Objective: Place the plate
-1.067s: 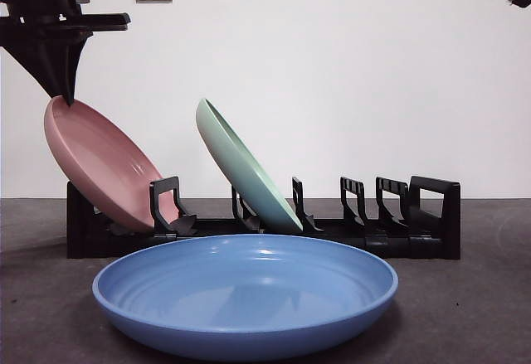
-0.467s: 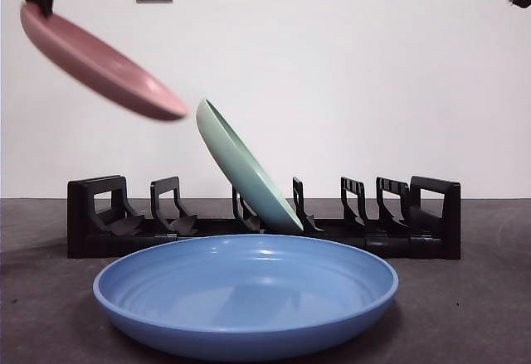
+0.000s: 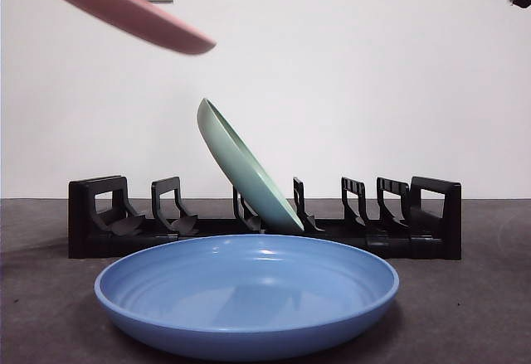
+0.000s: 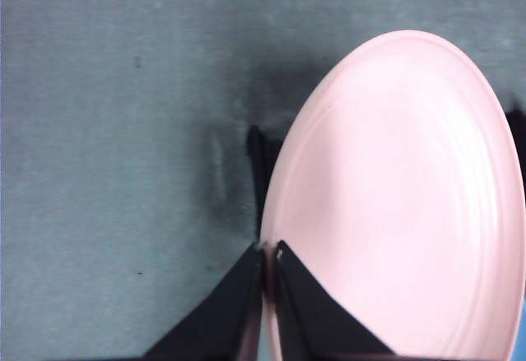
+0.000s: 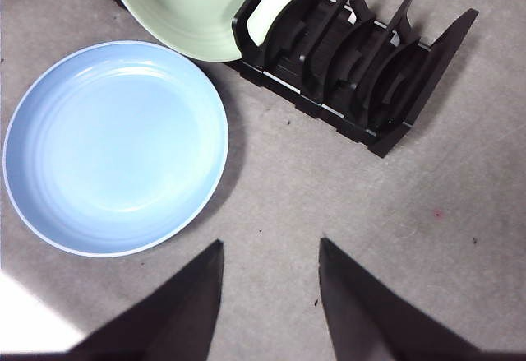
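High at the far left, the pink plate [image 3: 124,7] hangs tilted in mid-air above the black dish rack [image 3: 265,219], its rim pinched between the closed jaws of the left pincer [image 4: 269,256], a narrow edge grip that leaves the plate's face free to be slid into a slot or laid flat. Beneath it the rack's two leftmost slots stand vacant. Toward the middle, a green plate [image 3: 245,169] leans in its slot, propped by the rack's dividers, while a blue plate [image 3: 246,289] lies flat on the grey bench [image 3: 465,314] just in front of the rack. To the right, more slots sit open. The right pincer [image 5: 269,250] waits above the bench with its jaws apart, holding nothing, well clear of the plates.
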### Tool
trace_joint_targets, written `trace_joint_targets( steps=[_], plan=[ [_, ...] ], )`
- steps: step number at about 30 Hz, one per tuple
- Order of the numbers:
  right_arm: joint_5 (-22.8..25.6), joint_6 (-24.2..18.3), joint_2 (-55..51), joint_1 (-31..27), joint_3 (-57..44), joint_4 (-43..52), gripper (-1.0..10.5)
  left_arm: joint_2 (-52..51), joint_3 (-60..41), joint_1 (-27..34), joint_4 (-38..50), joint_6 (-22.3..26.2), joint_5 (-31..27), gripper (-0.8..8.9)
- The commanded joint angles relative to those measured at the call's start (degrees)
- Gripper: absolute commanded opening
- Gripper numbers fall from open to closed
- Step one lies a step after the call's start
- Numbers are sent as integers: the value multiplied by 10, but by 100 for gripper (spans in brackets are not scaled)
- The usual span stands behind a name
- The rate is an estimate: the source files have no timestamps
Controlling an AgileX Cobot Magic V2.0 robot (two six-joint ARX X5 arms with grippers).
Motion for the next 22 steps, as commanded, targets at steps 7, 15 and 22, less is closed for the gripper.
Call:
trace_joint_targets(
  steps=[7, 15, 22],
  plan=[
    [0, 6, 2, 3, 10, 2, 184, -122, -202, -21, 66, -12, 19, 6],
    [0, 7, 0, 3, 10, 2, 184, -259, -384, -45, 132, -87, 19, 6],
    [-1, 17, 0, 3, 10, 2, 184, -347, -519, -57, 176, -155, 21, 6]
  ],
)
